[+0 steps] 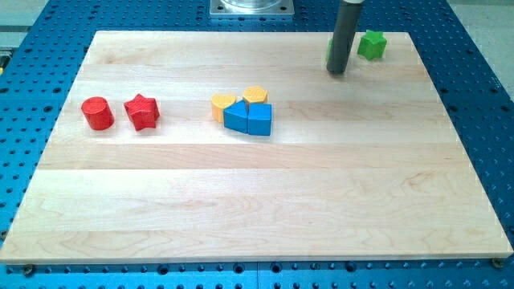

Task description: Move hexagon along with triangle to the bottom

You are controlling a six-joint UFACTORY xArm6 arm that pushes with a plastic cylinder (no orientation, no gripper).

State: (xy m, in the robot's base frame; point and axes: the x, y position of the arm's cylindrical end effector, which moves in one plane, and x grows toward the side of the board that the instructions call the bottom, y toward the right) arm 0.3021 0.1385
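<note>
Camera view surface: pale wood board [257, 201] on blue perforated table [32, 72].
Top right: my tip [336, 72] beside green star [372, 45]; another green block hides behind rod.
Centre: yellow hexagon [255, 95] and yellow heart [222, 104] touch blue triangle [236, 117] and blue cube [259, 119].
Left: red cylinder [97, 113], red star [142, 111].
Pincer: none, bare rod.
Writing: none legible.

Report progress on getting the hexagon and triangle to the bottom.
Done: nothing visible. The yellow hexagon and blue triangle sit clustered above mid-board with the yellow heart and blue cube. In hand: my tip is at the view's top right, beside the green star. Left: both pushes down.
</note>
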